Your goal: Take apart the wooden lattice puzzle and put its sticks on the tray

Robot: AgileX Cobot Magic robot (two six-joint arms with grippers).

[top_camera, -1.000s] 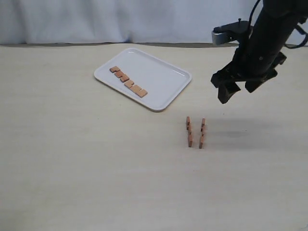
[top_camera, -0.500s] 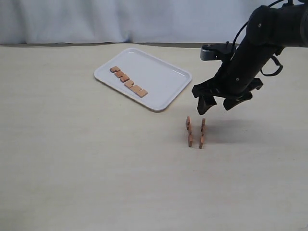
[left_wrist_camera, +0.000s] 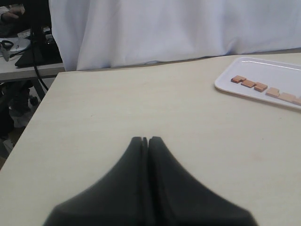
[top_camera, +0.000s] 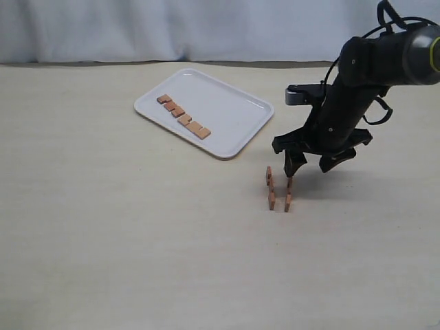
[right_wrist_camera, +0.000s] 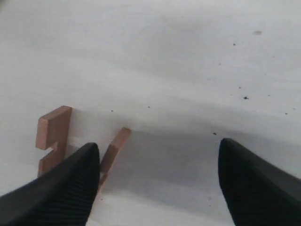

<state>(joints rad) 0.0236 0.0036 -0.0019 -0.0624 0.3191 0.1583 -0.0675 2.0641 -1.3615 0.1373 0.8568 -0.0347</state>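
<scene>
Two reddish-brown notched sticks stand on edge side by side on the table, the left stick [top_camera: 270, 188] [right_wrist_camera: 52, 136] and the right stick [top_camera: 288, 192] [right_wrist_camera: 114, 150]. No lattice remains crossed. My right gripper [top_camera: 313, 163] [right_wrist_camera: 157, 155] hangs open just above their far ends, one finger [right_wrist_camera: 70, 186] next to the right stick, that stick's far end between the fingers. The white tray [top_camera: 237, 127] [left_wrist_camera: 225, 84] lies at the back left and holds a row of flat sticks [top_camera: 183, 117] [left_wrist_camera: 263, 88]. My left gripper [left_wrist_camera: 145, 139] is shut and empty, far from the tray, and is out of the exterior view.
The pale tabletop [top_camera: 137, 227] spreads wide around the sticks. A white curtain [top_camera: 172, 27] runs along the back. In the left wrist view the table edge [left_wrist_camera: 42, 99] drops off beside dark equipment [left_wrist_camera: 23, 37] and cables.
My right arm has come down and leftward from high at the right, ending with its open fingers just over the two standing sticks. The sticks and tray have not moved.
</scene>
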